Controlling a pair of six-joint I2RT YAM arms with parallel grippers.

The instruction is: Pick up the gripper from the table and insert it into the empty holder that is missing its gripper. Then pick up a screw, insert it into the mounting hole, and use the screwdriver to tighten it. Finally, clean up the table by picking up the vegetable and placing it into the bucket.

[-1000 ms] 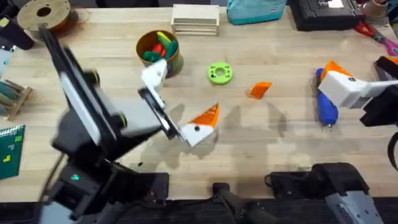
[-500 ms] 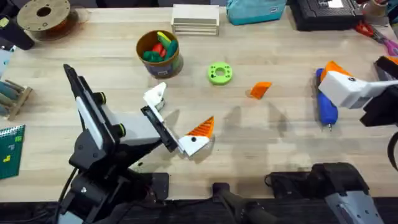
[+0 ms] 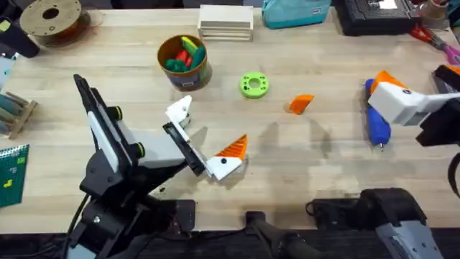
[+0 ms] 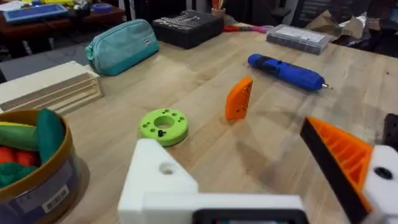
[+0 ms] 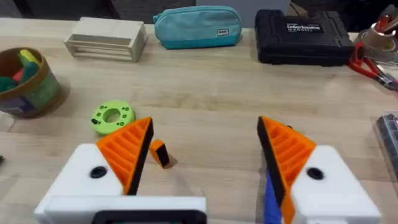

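Note:
The loose orange gripper (image 3: pixel 300 103) lies on the table right of the green disc, also seen as a wedge (image 4: pixel 239 98) and partly behind a finger (image 5: pixel 160 152). My left gripper (image 3: pixel 206 134) hangs open over the table's front middle. One side is the bare white holder (image 3: pixel 180 111) (image 4: pixel 158 180), the other an orange-tipped finger (image 4: pixel 342 152). Farther right, the blue screwdriver (image 3: pixel 377 119) (image 4: pixel 286 70) lies under my open, empty right gripper (image 3: pixel 384 90) (image 5: pixel 205 152). The ochre bucket (image 3: pixel 198 72) (image 4: pixel 37 186) holds red and yellow toys and the dark green vegetable (image 3: pixel 172 65).
A bright green ring disc (image 3: pixel 253 85) sits between bucket and wedge. Along the far edge stand a filament spool (image 3: pixel 50 18), a wooden box (image 3: pixel 226 21), a teal pouch (image 3: pixel 295 11) and a black case (image 3: pixel 377 14). Red pliers (image 3: pixel 431 36) lie far right.
One second ago my left arm stood raised with its gripper close to the bucket. It has drawn back and lowered toward the table's front, then held still. The right arm has not moved.

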